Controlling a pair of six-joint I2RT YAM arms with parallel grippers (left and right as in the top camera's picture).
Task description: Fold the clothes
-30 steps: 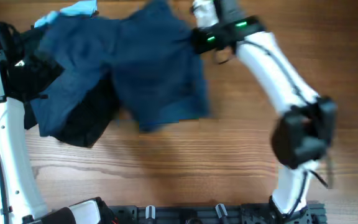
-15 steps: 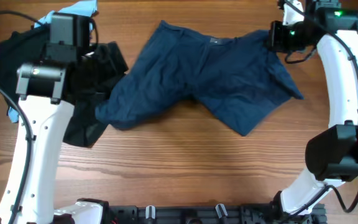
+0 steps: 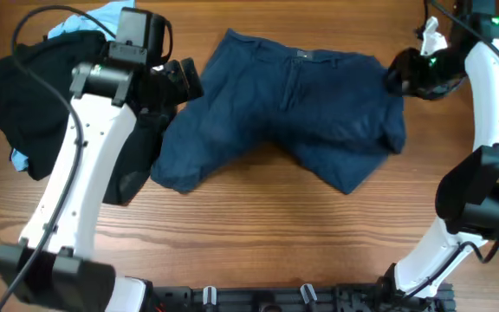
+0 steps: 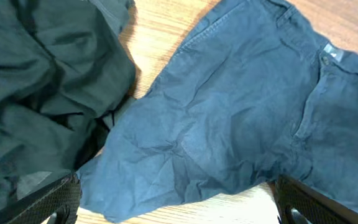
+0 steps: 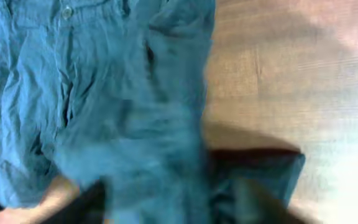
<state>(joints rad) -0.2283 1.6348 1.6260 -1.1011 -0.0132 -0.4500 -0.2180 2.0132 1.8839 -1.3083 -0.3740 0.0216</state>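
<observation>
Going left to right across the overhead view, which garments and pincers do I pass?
Crumpled black fabric garment pile → left pincer → dark navy-blue fabric shorts → right pincer.

Seen from overhead, the table (image 3: pixel 258 251) is bare wood from 4 through 6 to 7 o'clock, a broad strip open to approach. The navy shorts (image 3: pixel 293 113) cover the middle up to 12 o'clock. The black garments (image 3: pixel 24 104) are heaped at 9 to 10 o'clock, with the left arm (image 3: pixel 63 186) slanting past them (from 8 toward 11). The right arm (image 3: pixel 492 104) fences the 3 o'clock edge, leaving a narrow wooden lane beside the shorts.
</observation>
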